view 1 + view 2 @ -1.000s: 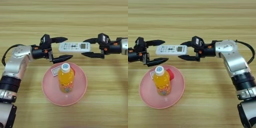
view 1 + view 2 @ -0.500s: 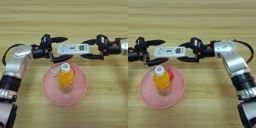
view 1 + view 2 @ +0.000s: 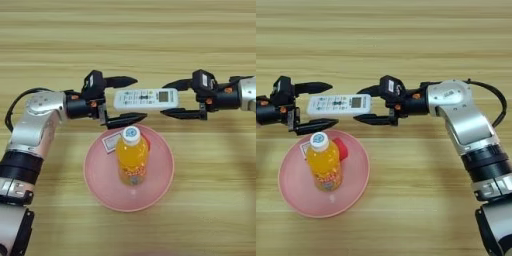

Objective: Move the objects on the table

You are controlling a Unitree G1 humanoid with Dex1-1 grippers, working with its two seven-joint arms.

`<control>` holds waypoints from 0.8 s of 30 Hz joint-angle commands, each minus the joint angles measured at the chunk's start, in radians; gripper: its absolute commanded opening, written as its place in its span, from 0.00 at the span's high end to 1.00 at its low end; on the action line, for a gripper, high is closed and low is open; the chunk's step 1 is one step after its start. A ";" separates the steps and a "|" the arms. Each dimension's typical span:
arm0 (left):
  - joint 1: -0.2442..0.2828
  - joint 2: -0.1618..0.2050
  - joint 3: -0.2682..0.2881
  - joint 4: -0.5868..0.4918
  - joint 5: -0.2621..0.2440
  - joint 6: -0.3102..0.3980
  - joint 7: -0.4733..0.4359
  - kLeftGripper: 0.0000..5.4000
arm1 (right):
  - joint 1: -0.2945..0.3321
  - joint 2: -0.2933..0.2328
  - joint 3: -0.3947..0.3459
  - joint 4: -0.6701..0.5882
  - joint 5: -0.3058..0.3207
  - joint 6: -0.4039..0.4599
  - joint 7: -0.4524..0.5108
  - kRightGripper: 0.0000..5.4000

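remote (image 3: 145, 99) flat (white) | bottle (image 3: 132, 159) upright on plate | packet (image 3: 109, 143) beside it

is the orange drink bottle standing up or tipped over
Upright. The bottle stands on the pink plate, its white cap facing the camera above the orange body, cap on.

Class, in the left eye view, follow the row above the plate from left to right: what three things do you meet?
Left claw → white remote control → right claw.
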 commanded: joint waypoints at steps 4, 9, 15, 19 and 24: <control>-0.003 0.017 -0.018 0.008 0.034 -0.004 -0.015 0.00 | -0.022 -0.007 -0.009 -0.020 0.013 0.009 -0.003 0.46; -0.004 0.014 -0.017 0.012 0.037 -0.008 -0.015 0.00 | -0.022 -0.007 -0.010 -0.020 0.014 0.008 -0.004 0.46; -0.006 0.009 -0.012 0.016 0.033 -0.015 -0.013 0.06 | -0.020 -0.008 -0.009 -0.024 0.016 0.009 -0.003 0.46; -0.010 0.007 -0.009 0.017 0.030 -0.016 -0.011 0.13 | -0.019 -0.009 -0.007 -0.023 0.015 0.009 -0.003 0.46; -0.012 0.004 -0.004 0.016 0.027 -0.023 -0.009 0.23 | -0.016 -0.007 -0.004 -0.021 0.013 0.007 -0.002 0.46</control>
